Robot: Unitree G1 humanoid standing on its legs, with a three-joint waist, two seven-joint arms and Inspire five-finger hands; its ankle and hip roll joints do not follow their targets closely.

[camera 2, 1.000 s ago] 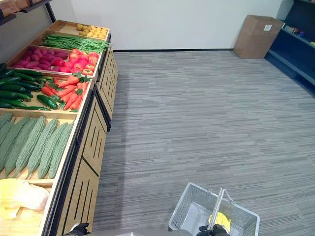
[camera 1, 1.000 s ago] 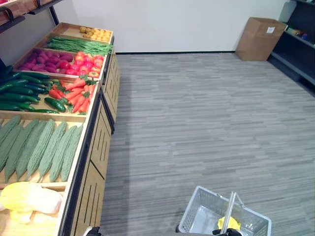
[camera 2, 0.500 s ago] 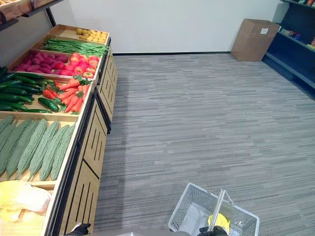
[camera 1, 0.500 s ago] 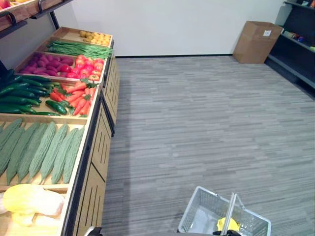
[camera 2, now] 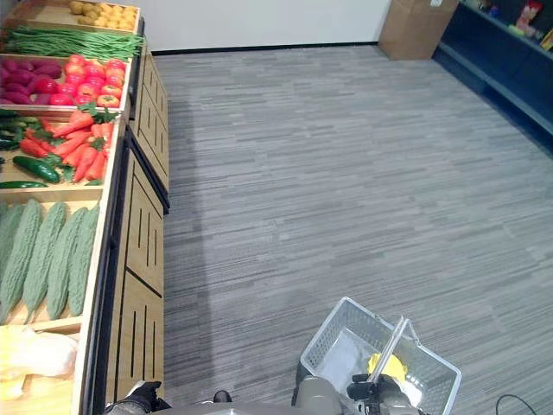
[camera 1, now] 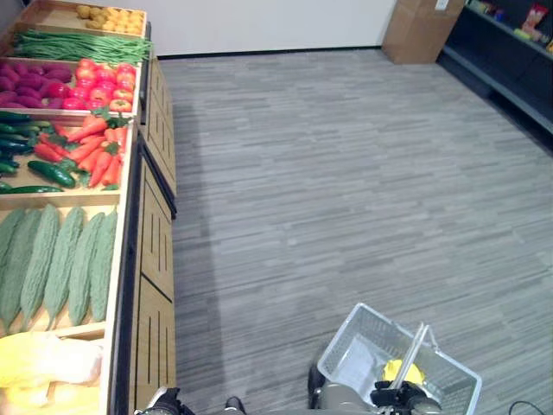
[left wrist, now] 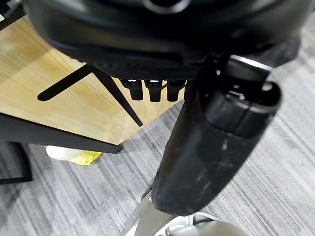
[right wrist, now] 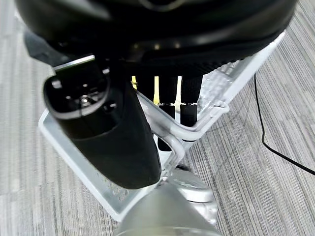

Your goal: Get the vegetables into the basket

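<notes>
A light grey plastic basket (camera 1: 340, 337) hangs low at my right side, over the grey floor. My right hand (camera 1: 402, 398) is shut on its handle (right wrist: 197, 125), fingers curled round the bar. A yellow vegetable (camera 1: 403, 372) lies inside. On the wooden stand (camera 1: 157, 259) to my left, the bins hold bitter gourds (camera 1: 60, 259), carrots (camera 1: 91, 151), cucumbers (camera 1: 30, 164), tomatoes (camera 1: 99, 86) and green beans (camera 1: 78, 45). A pale yellow cabbage (camera 1: 43, 367) fills the nearest bin. My left hand (camera 1: 162, 402) hangs beside the stand's front, fingers relaxed, holding nothing.
Potatoes (camera 1: 108, 15) and purple sweet potatoes (camera 1: 26, 82) fill the far bins. A cardboard box (camera 1: 419, 26) stands against the back wall, next to a dark shelf (camera 1: 510, 60) on the right. A yellowish scrap (left wrist: 74, 155) lies on the floor under the stand.
The whole picture has shifted: the camera now looks further down and right, so the stand sits nearer the left edge. The basket stays in my right hand.
</notes>
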